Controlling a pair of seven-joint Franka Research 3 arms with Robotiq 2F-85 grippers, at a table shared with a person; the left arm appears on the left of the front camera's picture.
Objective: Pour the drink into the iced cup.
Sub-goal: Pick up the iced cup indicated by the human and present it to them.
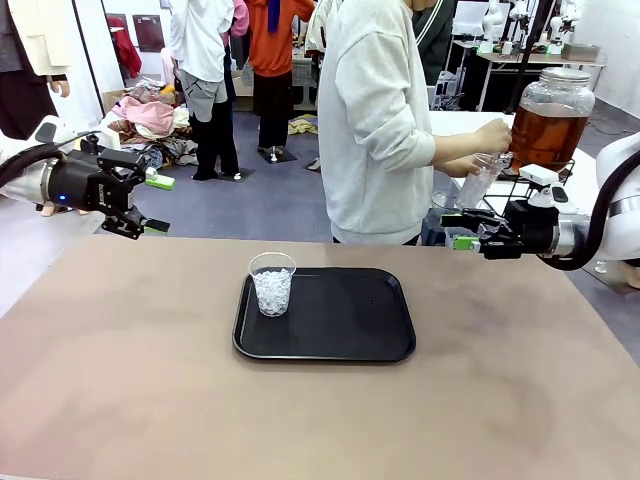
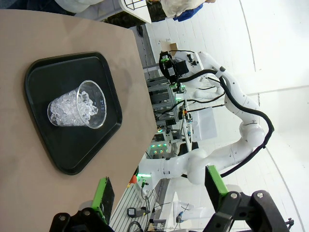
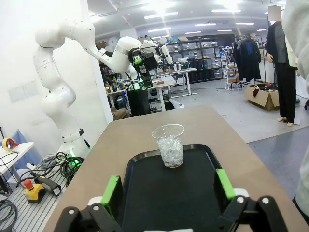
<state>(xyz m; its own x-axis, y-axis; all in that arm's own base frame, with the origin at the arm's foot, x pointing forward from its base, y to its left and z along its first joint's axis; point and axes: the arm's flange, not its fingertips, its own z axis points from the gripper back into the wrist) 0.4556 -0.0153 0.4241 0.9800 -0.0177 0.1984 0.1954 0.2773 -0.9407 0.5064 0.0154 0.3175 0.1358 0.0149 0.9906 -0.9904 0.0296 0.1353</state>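
A clear plastic cup of ice [image 1: 272, 283] [image 2: 77, 107] [image 3: 169, 144] stands upright at the left end of a black tray [image 1: 340, 335] [image 2: 42, 79] [image 3: 145, 193]. The amber-brown drink fills a large glass dispenser jar [image 1: 548, 122] on a stand at the far right. There a person holds a second clear cup [image 1: 480, 182] at the jar. My left gripper [image 1: 152, 203] [image 2: 159, 193] hovers open off the table's left side. Off the right side, my right gripper [image 1: 458, 229] [image 3: 166, 193] is open too, pointing toward the tray. Neither holds anything.
The brown table [image 1: 130, 380] has bare room all around the tray. The person in a grey sweatshirt [image 1: 375, 120] stands at the far edge, right of centre. Clothed mannequins and clutter are farther back.
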